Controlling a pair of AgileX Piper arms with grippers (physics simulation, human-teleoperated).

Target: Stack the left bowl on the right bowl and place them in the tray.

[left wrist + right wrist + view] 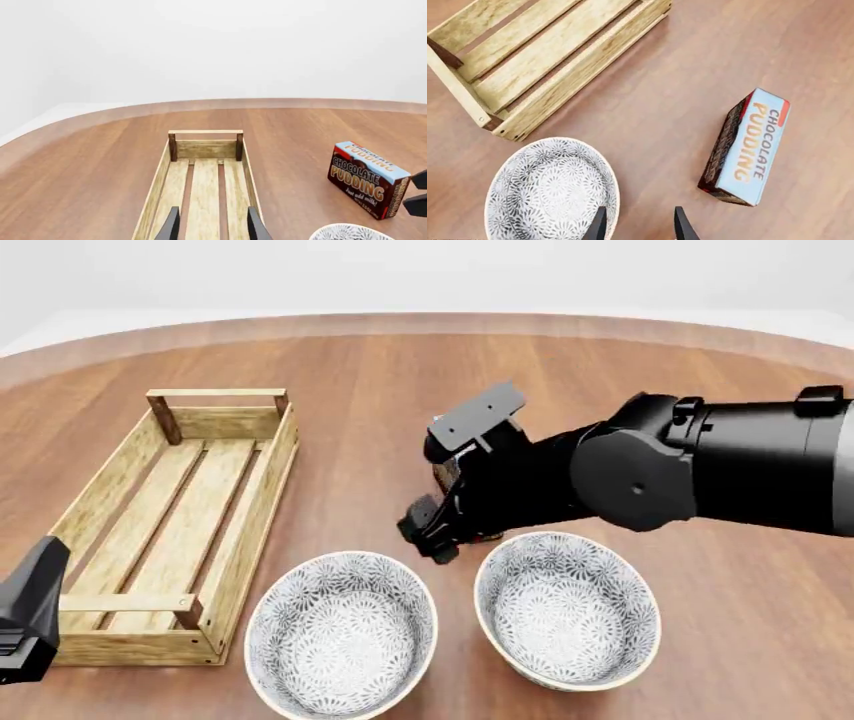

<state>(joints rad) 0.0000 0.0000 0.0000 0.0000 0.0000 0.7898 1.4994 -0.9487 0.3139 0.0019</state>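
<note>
Right gripper (638, 222), jaws spread, hangs by the far-right rim of the patterned white ceramic left bowl (343, 632), just left of its twin right bowl (567, 608); straddle the rim squarely, probably lower first; left gripper (212, 225) spread over the light-wood slatted tray (98, 493).

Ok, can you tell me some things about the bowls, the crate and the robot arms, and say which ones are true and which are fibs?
1. The left bowl already sits inside the right bowl. False: they stand side by side on the table.
2. The wooden tray has nothing in it. True.
3. The right gripper is holding a bowl. False: its fingers are open above the table, beside the left bowl's rim.
4. A chocolate pudding box lies on the table outside the tray. True.
5. The left gripper is shut tight. False: its fingers are apart, over the tray.
</note>
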